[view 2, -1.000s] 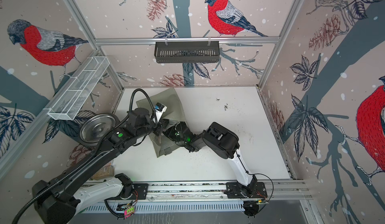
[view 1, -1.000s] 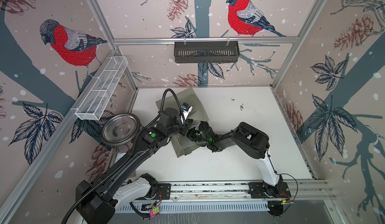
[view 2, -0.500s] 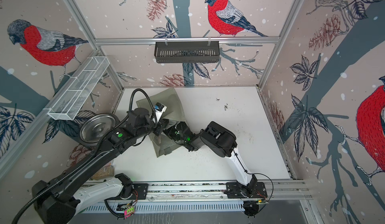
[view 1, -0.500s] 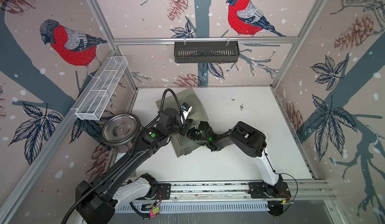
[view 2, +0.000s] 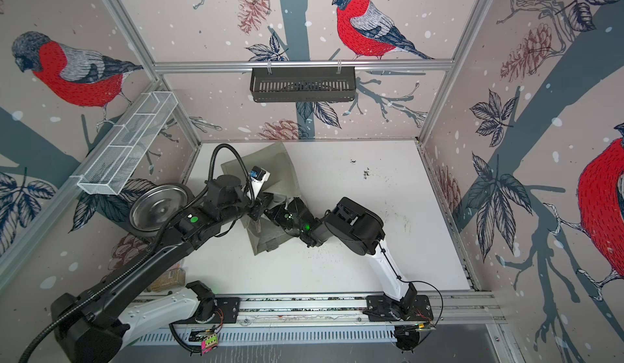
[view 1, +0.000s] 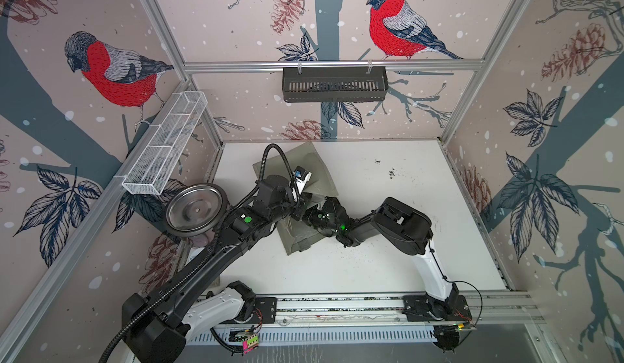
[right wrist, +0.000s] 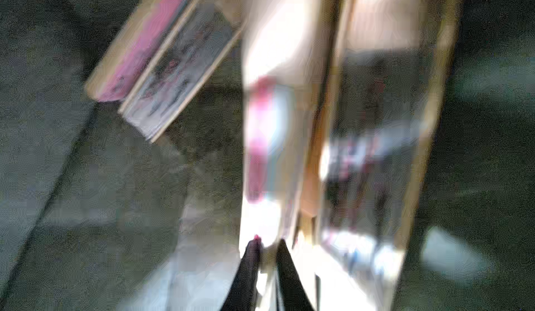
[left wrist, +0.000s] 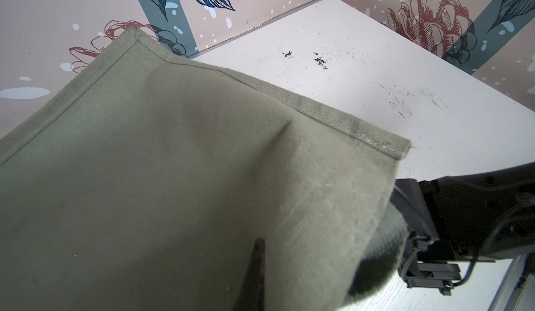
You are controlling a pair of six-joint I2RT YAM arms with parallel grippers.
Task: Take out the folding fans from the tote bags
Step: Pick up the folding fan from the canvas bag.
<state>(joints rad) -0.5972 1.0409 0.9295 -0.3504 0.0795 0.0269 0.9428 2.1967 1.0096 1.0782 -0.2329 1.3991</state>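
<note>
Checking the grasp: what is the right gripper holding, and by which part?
The right gripper seems to pinch the near end of a pale folding fan inside the tote bag.

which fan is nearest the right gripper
The pale pink-striped fan between the fingertips of the right gripper; the dark-patterned one lies beside it, two others farther off.

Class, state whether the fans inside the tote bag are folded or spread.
Folded: the right wrist view shows slim closed fans on the bag's dark fabric.
</note>
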